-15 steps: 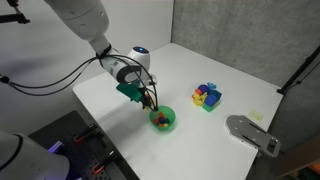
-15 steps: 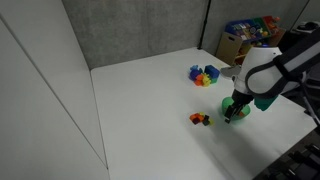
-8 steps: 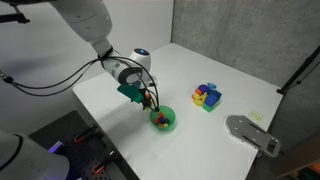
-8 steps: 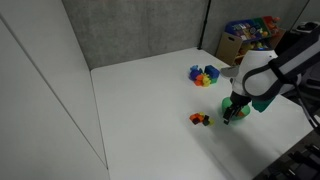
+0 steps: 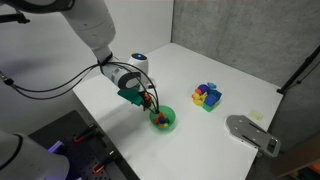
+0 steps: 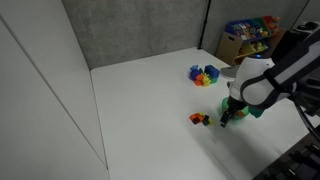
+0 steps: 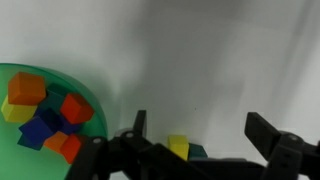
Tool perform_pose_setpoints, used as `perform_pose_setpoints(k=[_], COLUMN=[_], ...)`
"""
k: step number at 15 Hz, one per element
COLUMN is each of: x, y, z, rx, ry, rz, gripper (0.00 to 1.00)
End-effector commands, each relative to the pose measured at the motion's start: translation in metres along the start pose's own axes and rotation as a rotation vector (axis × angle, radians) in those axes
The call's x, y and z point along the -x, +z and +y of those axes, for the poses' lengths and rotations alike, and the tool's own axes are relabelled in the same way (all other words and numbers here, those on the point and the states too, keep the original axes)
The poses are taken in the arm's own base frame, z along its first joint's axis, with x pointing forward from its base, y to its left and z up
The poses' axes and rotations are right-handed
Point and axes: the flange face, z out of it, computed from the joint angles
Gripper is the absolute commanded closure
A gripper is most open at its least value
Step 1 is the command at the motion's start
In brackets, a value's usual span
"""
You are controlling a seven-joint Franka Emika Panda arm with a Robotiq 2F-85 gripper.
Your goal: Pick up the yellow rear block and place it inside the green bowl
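Observation:
The tiny yellow cube [image 7: 178,146] lies on the white table between my open gripper's [image 7: 200,122] fingers, close to the palm, with a dark block [image 7: 196,152] touching its right side. The green bowl [image 7: 95,105] is at the left of the wrist view and holds several red, orange, blue and yellow blocks. In an exterior view my gripper [image 5: 152,103] points down just beside the bowl [image 5: 170,125]. In an exterior view the gripper [image 6: 224,118] hangs next to tiny red and dark blocks [image 6: 198,119]; the yellow cube shows there too.
The larger blue-red-green-yellow block set [image 5: 207,96] stands further back on the table and shows in both exterior views [image 6: 204,75]. A grey device [image 5: 250,133] lies at the table's edge. A box of toys [image 6: 250,35] stands beyond the table.
The gripper has shifted slightly down toward the table beside the bowl. The blocks and the bowl have not moved.

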Motion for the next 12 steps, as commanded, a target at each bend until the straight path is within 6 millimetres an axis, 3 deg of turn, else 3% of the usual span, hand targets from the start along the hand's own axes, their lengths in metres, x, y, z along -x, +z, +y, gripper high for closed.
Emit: perform_pose_setpoints(k=[1, 12], x=[-0.010, -0.038], y=[0.015, 0.061], z=[-0.007, -0.003], rx=[0.015, 0.068], ry=[-0.047, -0.078], rz=[0.035, 0.046], gripper=[0.00, 0.00])
